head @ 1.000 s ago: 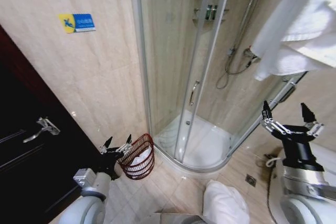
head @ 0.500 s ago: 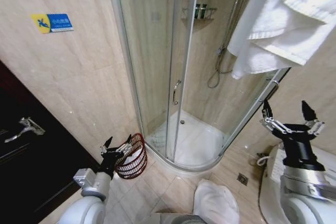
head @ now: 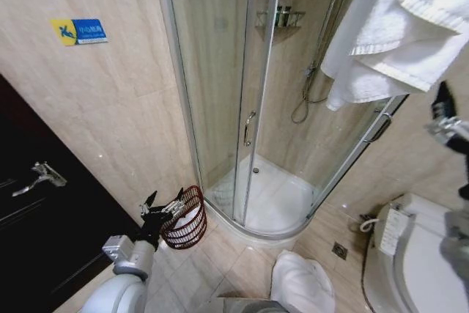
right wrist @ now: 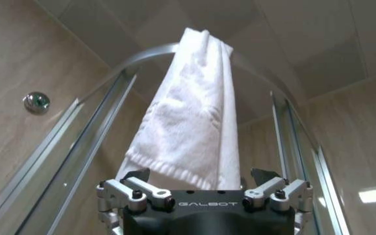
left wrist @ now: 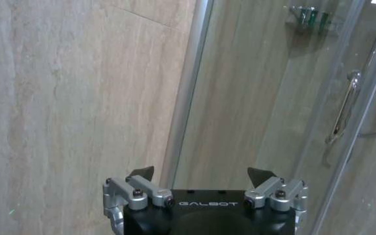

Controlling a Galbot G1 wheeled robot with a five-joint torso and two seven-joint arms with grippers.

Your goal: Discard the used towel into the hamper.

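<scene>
Since half a second ago the right gripper has risen and swung out toward the right edge of the head view, where it is now showing as little more than a blurred dark fingertip, level with the lower hem of the hanging towel. The left gripper has stayed put, well above the floor.

From its own wrist camera, the right gripper is pointing up at the white towel, which is draped over the curved top rail of the shower screen. Its jaws are spread wide with nothing between them, and the towel's hem is hanging just beyond them, centred in the gap; whether it is touching either finger cannot be told.

The left gripper is also holding its jaws wide apart and empty. Its wrist camera is looking at the beige tiled wall and the metal edge post of the shower screen, which stands straight ahead between the jaws, well beyond them.

What the head view is adding is the hamper, a dark reddish wire basket standing on the tiled floor against the shower base, just past the left jaws, with something white lying inside it. Another white towel is lying crumpled on the floor, well apart from both grippers.
</scene>
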